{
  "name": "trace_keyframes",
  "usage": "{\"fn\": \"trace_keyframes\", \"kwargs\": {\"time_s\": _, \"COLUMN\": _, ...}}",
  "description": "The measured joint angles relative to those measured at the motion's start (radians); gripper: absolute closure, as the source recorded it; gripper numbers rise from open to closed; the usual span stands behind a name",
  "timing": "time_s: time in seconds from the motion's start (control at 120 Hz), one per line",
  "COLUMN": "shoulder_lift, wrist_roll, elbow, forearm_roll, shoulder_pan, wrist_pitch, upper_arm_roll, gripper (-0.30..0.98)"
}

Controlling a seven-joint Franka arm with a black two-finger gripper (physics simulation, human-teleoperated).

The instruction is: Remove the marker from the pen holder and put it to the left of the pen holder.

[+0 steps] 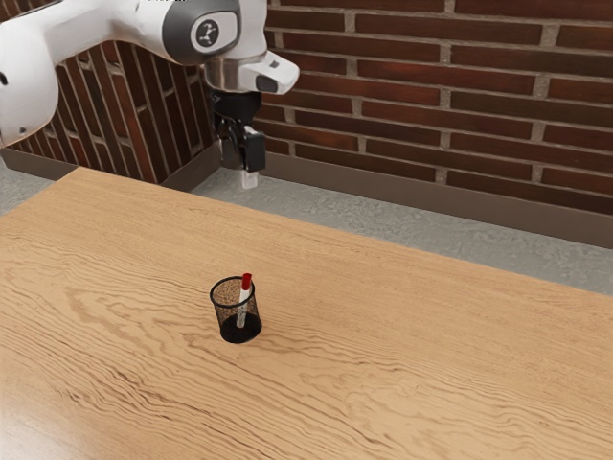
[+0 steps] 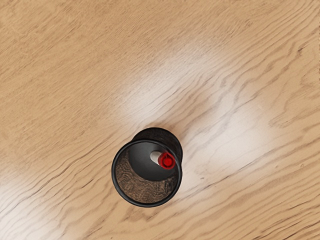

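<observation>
Exterior view: my white arm (image 1: 81, 38) comes in from the upper left, and my black gripper (image 1: 250, 180) hangs pointing down, high above the wooden table (image 1: 412, 364) and well apart from anything on it. Whether my fingers are apart or together, I cannot tell. The marker (image 1: 244, 298) is inside the black mesh pen holder (image 1: 225, 317), its red end up and sticking out past the rim, its white body showing through the mesh. It leans rather than standing straight, tipped toward the exterior view's right, with the red end close to the rim on that side. The pen holder stands upright on the bare wood grain. Behind the table I see grey floor (image 1: 383, 222) and a red-brown brick wall (image 1: 431, 81). From the wrist view, I look down at the pen holder's round, dark rim; the marker's red end sits close to the inner side of the rim, and a short length of pale body shows beneath it, slanting down into the holder.
</observation>
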Motion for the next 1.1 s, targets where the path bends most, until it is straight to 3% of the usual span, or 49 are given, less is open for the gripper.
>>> {"fn": "trace_keyframes", "kwargs": {"time_s": 0.2, "shoulder_lift": 0.082, "wrist_roll": 0.042, "elbow": -0.009, "forearm_roll": 0.000, "shoulder_pan": -0.015, "wrist_pitch": 0.030, "upper_arm_roll": 0.005, "gripper": 0.00}}
{"fn": "trace_keyframes", "kwargs": {"time_s": 0.342, "shoulder_lift": 0.193, "wrist_roll": 0.063, "elbow": -0.012, "forearm_roll": -0.003, "shoulder_pan": -0.110, "wrist_pitch": 0.039, "upper_arm_roll": 0.126, "gripper": 0.00}}
{"fn": "trace_keyframes", "kwargs": {"time_s": 0.55, "shoulder_lift": 0.281, "wrist_roll": 0.082, "elbow": -0.023, "forearm_roll": -0.011, "shoulder_pan": -0.105, "wrist_pitch": 0.045, "upper_arm_roll": 0.152, "gripper": 0.01}}
{"fn": "trace_keyframes", "kwargs": {"time_s": 0.817, "shoulder_lift": 0.326, "wrist_roll": 0.099, "elbow": -0.047, "forearm_roll": -0.014, "shoulder_pan": -0.081, "wrist_pitch": 0.048, "upper_arm_roll": 0.153, "gripper": 0.22}}
{"fn": "trace_keyframes", "kwargs": {"time_s": 1.1, "shoulder_lift": 0.347, "wrist_roll": 0.109, "elbow": -0.037, "forearm_roll": -0.010, "shoulder_pan": -0.081, "wrist_pitch": 0.051, "upper_arm_roll": 0.153, "gripper": 0.33}}
